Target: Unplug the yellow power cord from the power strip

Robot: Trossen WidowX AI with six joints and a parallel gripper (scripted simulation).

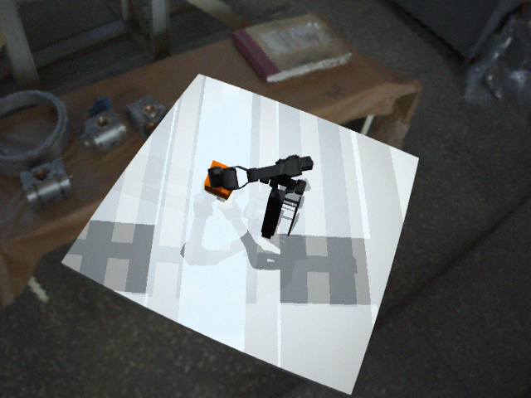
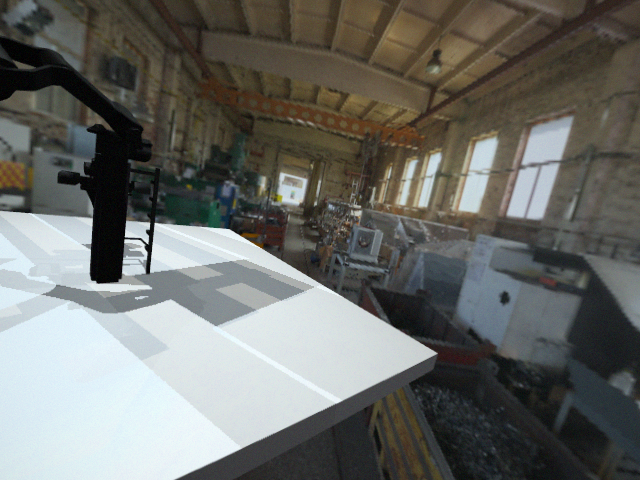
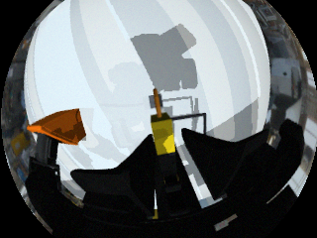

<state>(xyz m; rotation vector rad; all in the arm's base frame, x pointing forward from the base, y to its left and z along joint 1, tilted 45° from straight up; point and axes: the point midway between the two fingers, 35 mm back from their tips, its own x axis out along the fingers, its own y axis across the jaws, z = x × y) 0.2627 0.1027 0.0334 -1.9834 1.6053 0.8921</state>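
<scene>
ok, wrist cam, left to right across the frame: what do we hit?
orange block under the arm's base → near-side finger → yellow plug, sitting in the gap → far-side finger
</scene>
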